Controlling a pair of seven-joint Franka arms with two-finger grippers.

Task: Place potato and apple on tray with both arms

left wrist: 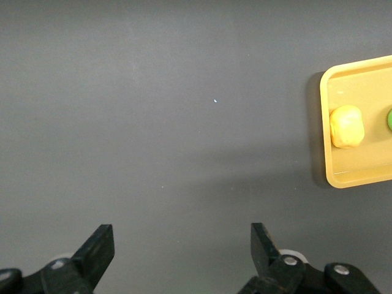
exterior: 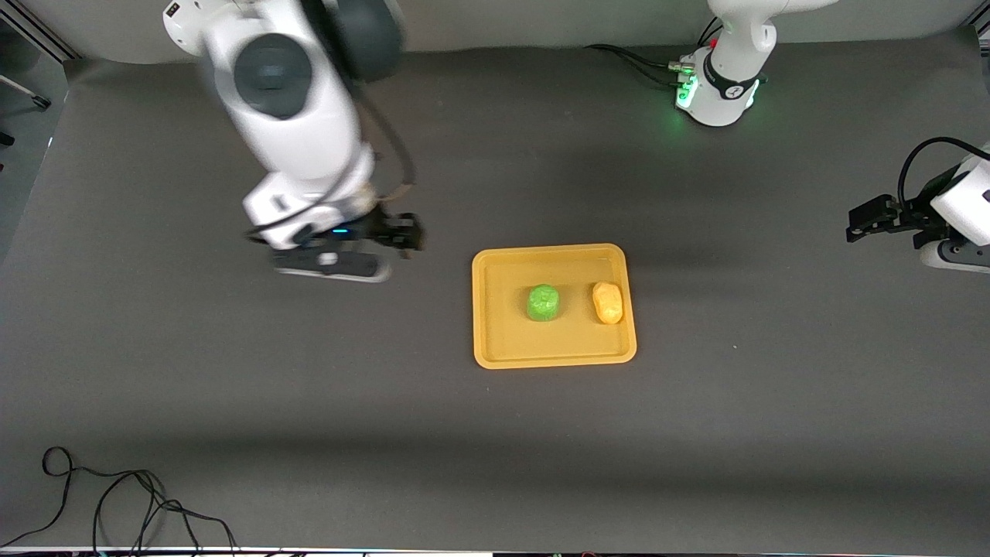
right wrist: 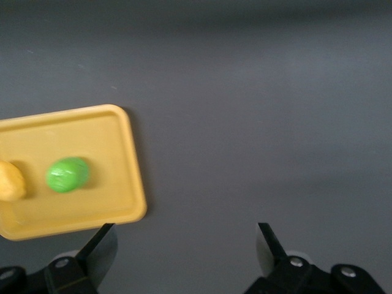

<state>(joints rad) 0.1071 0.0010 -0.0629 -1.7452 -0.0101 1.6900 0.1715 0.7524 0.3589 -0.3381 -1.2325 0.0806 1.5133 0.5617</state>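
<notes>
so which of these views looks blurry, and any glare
Front view: the right arm is smeared, the tray sharp. Right wrist view: slightly soft, the apple fuzzy-edged. Left wrist view: crisp, the potato a little washed out. No strong glare.

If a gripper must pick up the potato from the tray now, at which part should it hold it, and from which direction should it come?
Probably from straight above, closing across the narrow middle of the potato. It lies flat on the tray as an elongated oval, so its short width suits the fingers. The low rim beside it hinders a sideways approach, and the apple sits apart, leaving room.
</notes>
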